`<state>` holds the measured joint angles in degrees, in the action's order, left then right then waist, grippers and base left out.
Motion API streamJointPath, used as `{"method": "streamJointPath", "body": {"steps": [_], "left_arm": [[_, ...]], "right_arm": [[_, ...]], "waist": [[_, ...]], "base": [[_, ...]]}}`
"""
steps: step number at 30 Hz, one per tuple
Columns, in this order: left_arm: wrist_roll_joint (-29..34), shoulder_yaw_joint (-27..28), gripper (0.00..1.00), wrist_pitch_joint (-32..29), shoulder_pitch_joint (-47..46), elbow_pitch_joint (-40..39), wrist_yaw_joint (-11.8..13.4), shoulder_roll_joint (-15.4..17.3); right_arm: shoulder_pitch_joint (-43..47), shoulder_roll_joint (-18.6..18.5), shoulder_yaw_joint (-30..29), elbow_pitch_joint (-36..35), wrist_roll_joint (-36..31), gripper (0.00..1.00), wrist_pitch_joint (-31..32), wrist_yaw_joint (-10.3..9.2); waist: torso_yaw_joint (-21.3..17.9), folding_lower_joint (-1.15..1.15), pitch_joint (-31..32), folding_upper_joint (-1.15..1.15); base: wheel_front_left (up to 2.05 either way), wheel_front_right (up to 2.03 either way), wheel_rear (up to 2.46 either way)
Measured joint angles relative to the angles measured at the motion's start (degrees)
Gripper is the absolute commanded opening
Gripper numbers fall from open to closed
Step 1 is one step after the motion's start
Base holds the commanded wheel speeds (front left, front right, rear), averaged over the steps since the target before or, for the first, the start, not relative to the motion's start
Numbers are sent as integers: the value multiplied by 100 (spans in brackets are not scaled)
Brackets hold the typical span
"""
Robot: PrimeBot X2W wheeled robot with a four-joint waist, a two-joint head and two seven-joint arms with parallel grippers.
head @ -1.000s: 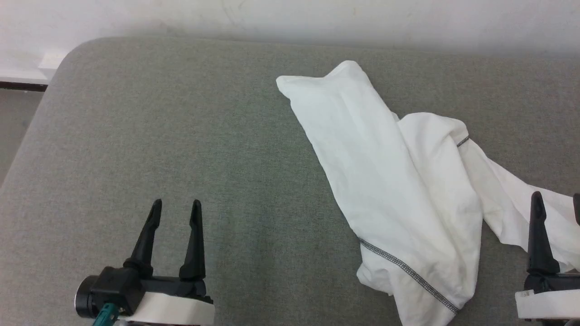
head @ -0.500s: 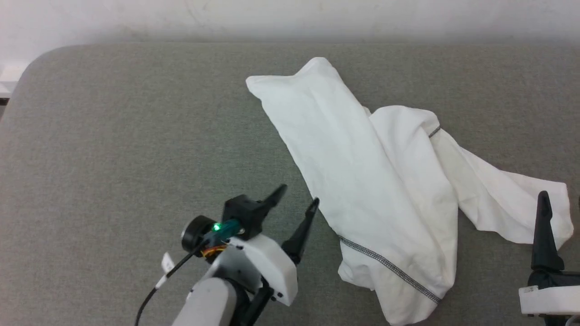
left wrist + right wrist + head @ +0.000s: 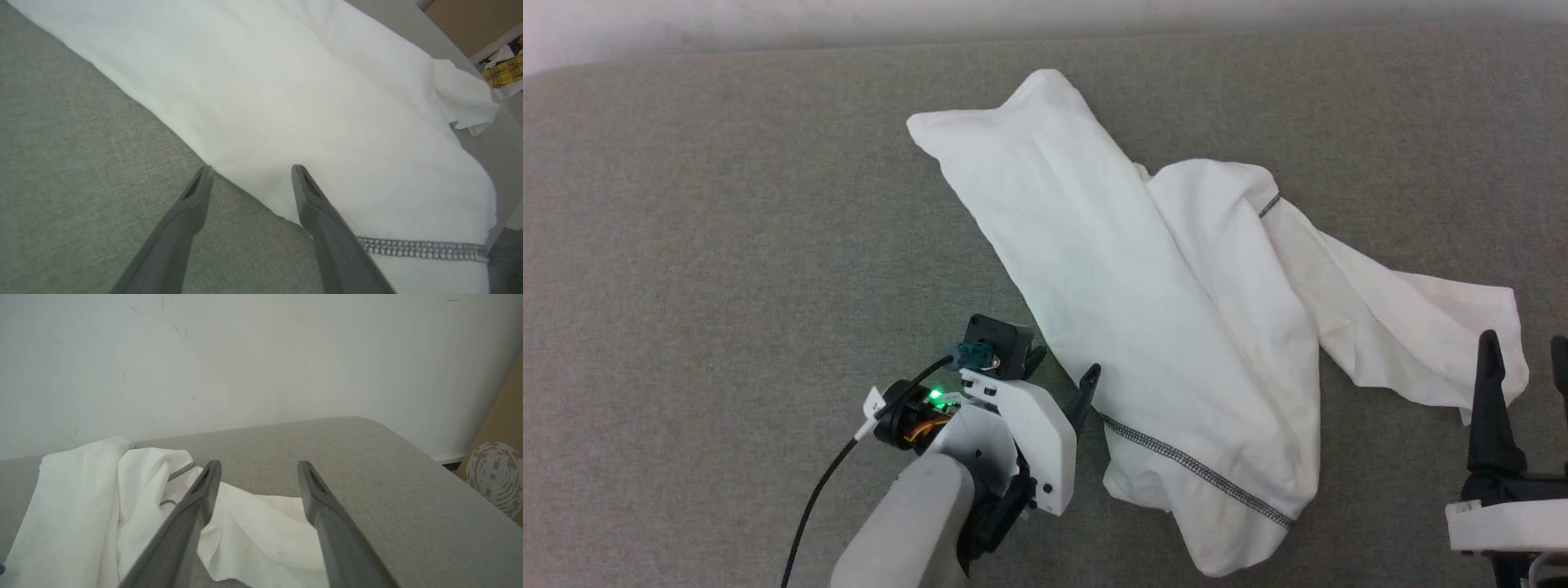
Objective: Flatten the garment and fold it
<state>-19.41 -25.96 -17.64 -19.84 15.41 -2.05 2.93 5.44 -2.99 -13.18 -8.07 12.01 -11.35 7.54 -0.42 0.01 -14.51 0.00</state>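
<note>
The released left claw point(image 3: 252, 168) is now brought to the garment point(image 3: 1143, 310)'s left edge; the right claw point(image 3: 1525, 338) is likewise released. Limp, light cloth is probably best pinched at the hem point(image 3: 1192, 467).

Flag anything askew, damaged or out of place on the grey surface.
The garment lies bunched and diagonal on the grey surface, doubled over itself, with a loose end trailing to the robot's right. It is far from flat. No tear, stain or spill shows.

Head view looks down; wrist views low, close; garment point(image 3: 1176, 327) shared
</note>
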Motion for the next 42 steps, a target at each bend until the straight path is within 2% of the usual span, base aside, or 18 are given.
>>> {"method": "streamJointPath", "body": {"steps": [4,7,8,9,10,18,22,25,30,33,35,38,40,42], "left_arm": [[-25,-44,100,-147,-152,328,246,0],[-19,-69,100,-211,-347,441,337,-16],[-21,-82,86,-215,-401,460,343,-22],[-40,-101,27,-194,-438,466,343,-23],[-97,-121,0,-165,-466,469,341,-21],[-844,-308,0,160,-458,524,331,-12],[-1157,115,0,516,-102,270,573,54],[-1277,638,0,683,196,-175,804,471],[-1351,1636,0,639,845,-1057,1233,1558],[-1265,1938,0,425,1079,-1597,1454,2070],[-1200,1967,0,246,1103,-1941,1518,2264],[-1098,1686,0,9,1007,-2329,1512,2267],[-1089,1326,0,-101,774,-2485,1412,2051],[-1072,905,0,-137,457,-2514,1310,1696]], "right_arm": [[-101,-1,48,13,16,100,-35,0],[-186,0,71,26,16,100,-52,0],[-208,-1,69,31,16,100,-59,0],[-226,-1,68,41,16,100,-81,0],[-244,0,66,53,16,100,-85,0],[-270,0,24,182,14,100,-87,0],[-265,0,18,226,13,100,-85,0],[-235,-1,-21,233,13,100,-78,0],[-116,1,-73,224,9,100,-51,0],[-41,0,-112,199,7,100,-14,0],[-32,0,-105,191,7,100,24,0],[-33,0,-77,155,4,100,74,0],[-35,0,-55,138,-10,100,82,0],[-36,-1,-27,126,-21,100,125,0]], "waist": [[-89,0,-163,0],[-145,0,-286,0],[-160,0,-324,0],[-173,0,-359,0],[-184,0,-389,0],[-113,1,-312,0],[-21,0,-126,0],[74,0,8,0],[232,-1,216,0],[326,-1,311,0],[384,-1,363,0],[449,-2,419,0],[483,-1,436,0],[501,-1,447,0]], "base": [[0,0,0],[0,0,0],[0,0,0],[0,0,0],[0,0,0],[0,0,0],[0,0,0],[0,0,0],[0,0,0],[0,0,0],[0,0,0],[0,0,0],[0,0,0],[0,0,0]]}}
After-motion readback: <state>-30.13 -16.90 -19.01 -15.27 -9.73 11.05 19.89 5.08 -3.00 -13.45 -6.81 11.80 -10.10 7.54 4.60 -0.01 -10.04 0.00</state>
